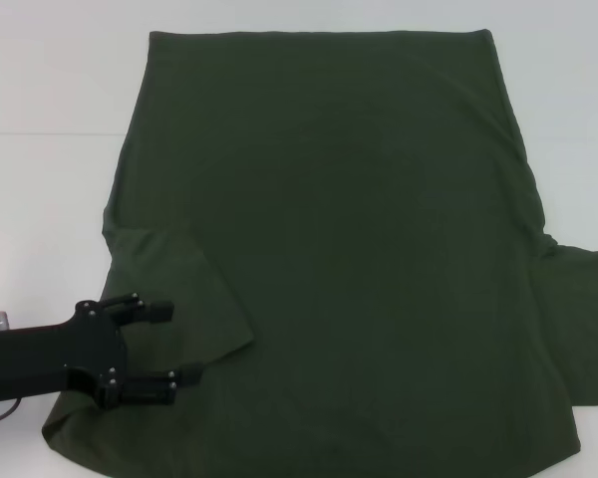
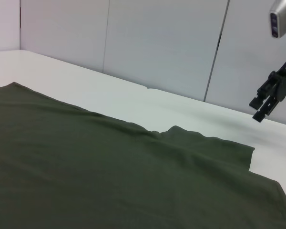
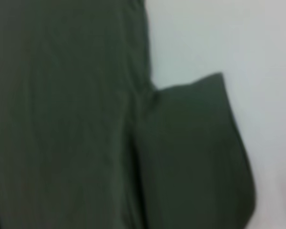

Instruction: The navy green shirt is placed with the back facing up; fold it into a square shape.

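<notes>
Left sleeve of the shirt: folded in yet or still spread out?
Folded in: the left sleeve lies over the navy green shirt, by the open left gripper. The right sleeve is spread.

Looks like I'm driving this in a lab or test room: plain white table (image 1: pixel 50 199), bare grey wall panels (image 2: pixel 162 43) with seams behind it, just a shirt (image 1: pixel 339 249) spread flat, and a camera (image 2: pixel 282 18) on the other arm.

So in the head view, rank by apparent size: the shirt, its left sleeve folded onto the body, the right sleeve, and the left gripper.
1. navy green shirt, by far.
2. folded left sleeve and left gripper look about alike; the gripper overlaps the sleeve's lower edge.
The right sleeve runs off frame, so I can't rank it.
</notes>
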### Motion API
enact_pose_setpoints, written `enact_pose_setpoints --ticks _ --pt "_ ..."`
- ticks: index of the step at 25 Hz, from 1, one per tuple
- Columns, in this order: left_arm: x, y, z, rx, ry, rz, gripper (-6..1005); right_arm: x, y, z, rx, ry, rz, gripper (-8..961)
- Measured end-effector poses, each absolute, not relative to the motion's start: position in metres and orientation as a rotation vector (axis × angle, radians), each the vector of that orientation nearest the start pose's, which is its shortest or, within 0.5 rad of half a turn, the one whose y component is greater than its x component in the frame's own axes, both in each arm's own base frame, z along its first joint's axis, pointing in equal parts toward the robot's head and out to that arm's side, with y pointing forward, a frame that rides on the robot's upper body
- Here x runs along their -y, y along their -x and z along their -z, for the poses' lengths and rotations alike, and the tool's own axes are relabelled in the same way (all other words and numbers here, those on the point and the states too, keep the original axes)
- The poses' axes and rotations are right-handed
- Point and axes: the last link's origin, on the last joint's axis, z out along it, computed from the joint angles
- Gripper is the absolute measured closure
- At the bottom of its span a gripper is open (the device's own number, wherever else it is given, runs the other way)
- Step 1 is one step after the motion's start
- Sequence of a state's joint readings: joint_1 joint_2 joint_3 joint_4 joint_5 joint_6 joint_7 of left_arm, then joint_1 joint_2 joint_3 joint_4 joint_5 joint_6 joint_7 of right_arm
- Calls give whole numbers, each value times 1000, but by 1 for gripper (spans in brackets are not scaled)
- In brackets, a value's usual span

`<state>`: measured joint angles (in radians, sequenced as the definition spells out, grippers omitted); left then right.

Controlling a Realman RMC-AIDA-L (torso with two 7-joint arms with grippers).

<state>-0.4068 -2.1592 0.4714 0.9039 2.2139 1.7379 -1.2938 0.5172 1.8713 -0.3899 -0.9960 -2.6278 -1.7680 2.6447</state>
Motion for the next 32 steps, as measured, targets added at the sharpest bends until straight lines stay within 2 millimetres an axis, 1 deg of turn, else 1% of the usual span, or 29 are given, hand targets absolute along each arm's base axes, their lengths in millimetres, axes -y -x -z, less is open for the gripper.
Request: enact_pose_setpoints --ticks 3,5,10,19,28,32 --pt "-283 294 -24 550 2707 578 95 -314 -344 -151 -2055 1790 -59 72" --pt "-283 293 -24 547 2709 578 95 -317 -343 -148 -2048 1789 -27 72" --pt "-285 291 -23 540 2712 581 95 -320 -347 -141 -2048 1777 -23 72" --pt "-285 292 -21 550 2712 587 94 -324 -355 -115 -2097 1771 -19 71" --pt "-287 291 -21 548 2709 585 95 -329 -355 -99 -2108 1791 -14 71" --pt "-287 291 -20 549 2705 582 94 -331 -354 -97 -2102 1804 -2 72"
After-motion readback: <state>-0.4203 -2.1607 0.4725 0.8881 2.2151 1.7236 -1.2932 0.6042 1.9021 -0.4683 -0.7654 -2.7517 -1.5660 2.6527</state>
